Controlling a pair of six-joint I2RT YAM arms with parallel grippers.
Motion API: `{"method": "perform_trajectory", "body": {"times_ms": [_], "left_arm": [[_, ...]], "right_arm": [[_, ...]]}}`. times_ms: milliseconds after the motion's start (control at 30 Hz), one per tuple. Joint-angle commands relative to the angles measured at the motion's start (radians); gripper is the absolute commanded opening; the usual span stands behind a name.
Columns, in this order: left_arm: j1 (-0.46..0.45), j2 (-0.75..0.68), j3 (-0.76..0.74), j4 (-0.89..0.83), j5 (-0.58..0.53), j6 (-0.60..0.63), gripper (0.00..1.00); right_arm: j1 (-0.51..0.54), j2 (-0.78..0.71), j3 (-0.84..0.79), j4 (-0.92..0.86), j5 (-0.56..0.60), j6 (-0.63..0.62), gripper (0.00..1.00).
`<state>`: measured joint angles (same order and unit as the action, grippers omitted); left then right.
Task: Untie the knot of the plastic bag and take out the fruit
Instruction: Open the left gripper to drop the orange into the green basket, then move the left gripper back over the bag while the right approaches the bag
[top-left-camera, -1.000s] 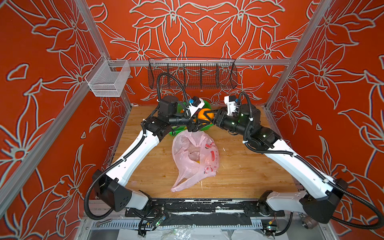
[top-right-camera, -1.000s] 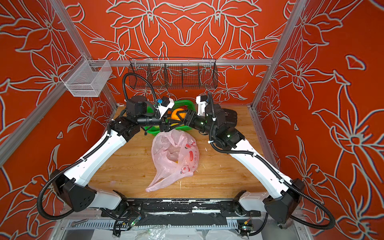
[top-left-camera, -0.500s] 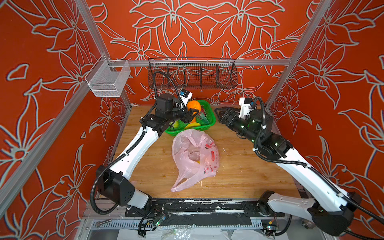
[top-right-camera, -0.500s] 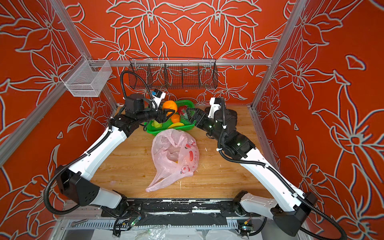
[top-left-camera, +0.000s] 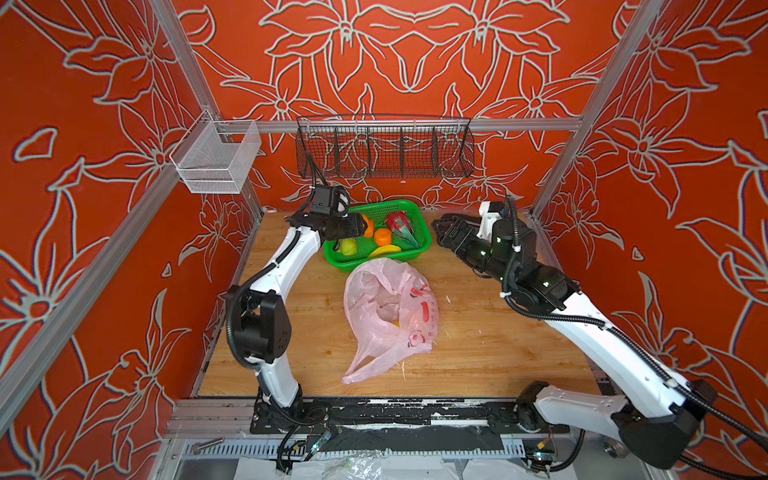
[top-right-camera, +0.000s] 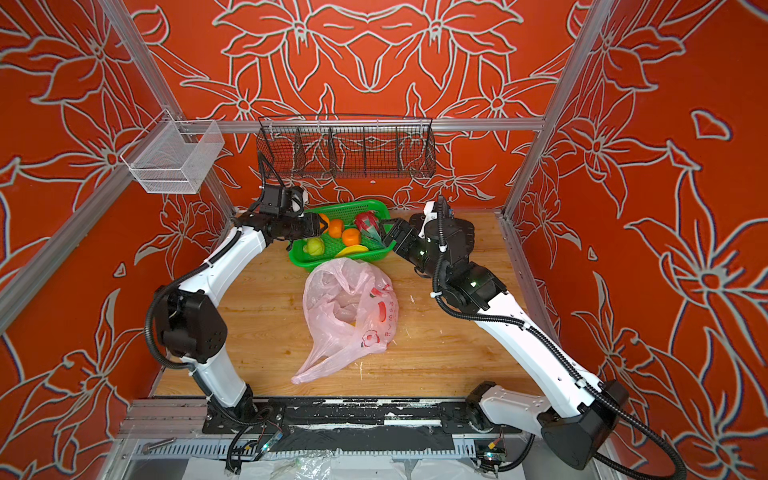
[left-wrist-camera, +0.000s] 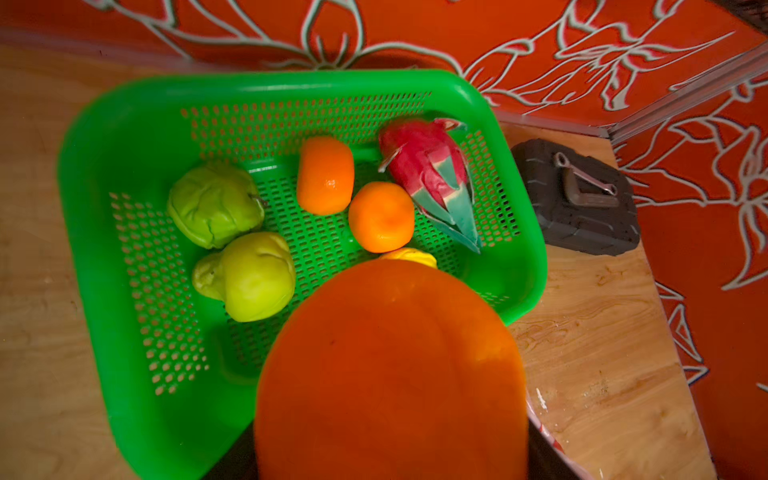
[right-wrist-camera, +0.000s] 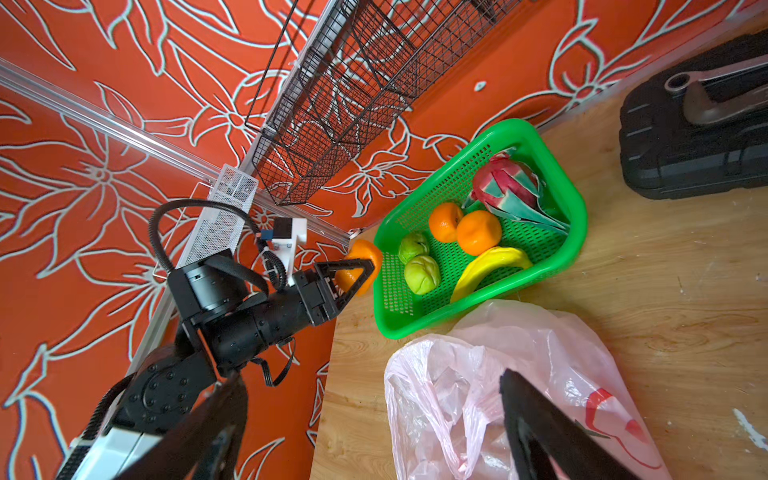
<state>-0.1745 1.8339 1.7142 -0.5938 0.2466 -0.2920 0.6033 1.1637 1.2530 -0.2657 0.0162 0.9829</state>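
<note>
Hanging over the basket's (top-right-camera: 349, 204) left rim in both top views, the left gripper (top-right-camera: 320, 226) pinches an orange (top-right-camera: 322, 219); the right gripper (top-right-camera: 389, 235) sits by the basket's right end, and the bag (top-right-camera: 345, 316) lies on the table (top-right-camera: 449, 345) against its near rim. The left wrist view shows that orange above fruit (left-wrist-camera: 380, 216) in the basket. The right wrist view shows the right jaws spread wide, facing the bag.
</note>
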Motion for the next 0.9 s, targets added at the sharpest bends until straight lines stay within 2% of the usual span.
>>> {"method": "perform_trajectory", "body": {"times_ms": [0, 133, 267, 433, 567, 700, 867], "left_arm": [[0.005, 0.106, 0.12, -0.184, 0.037, -0.091, 0.5], [0.006, 0.252, 0.27, -0.29, 0.113, -0.146, 0.5], [0.006, 0.359, 0.358, -0.335, 0.139, -0.215, 0.5], [0.006, 0.447, 0.366, -0.307, 0.195, -0.322, 0.5], [0.006, 0.491, 0.364, -0.277, 0.192, -0.37, 0.5], [0.006, 0.502, 0.361, -0.263, 0.16, -0.363, 0.58], [0.006, 0.465, 0.342, -0.228, 0.173, -0.352, 0.74]], "right_arm": [[-0.007, 0.003, -0.026, 0.005, -0.009, 0.054, 0.96], [-0.007, 0.001, -0.032, 0.004, -0.008, 0.074, 0.95], [-0.006, -0.004, -0.032, -0.014, -0.011, 0.084, 0.96], [-0.008, -0.022, -0.039, -0.033, -0.007, 0.088, 0.96], [-0.008, -0.04, -0.041, -0.051, -0.01, 0.091, 0.96], [-0.007, -0.068, -0.052, -0.071, -0.008, 0.093, 0.96], [-0.007, -0.113, -0.078, -0.073, -0.004, 0.096, 0.96]]}}
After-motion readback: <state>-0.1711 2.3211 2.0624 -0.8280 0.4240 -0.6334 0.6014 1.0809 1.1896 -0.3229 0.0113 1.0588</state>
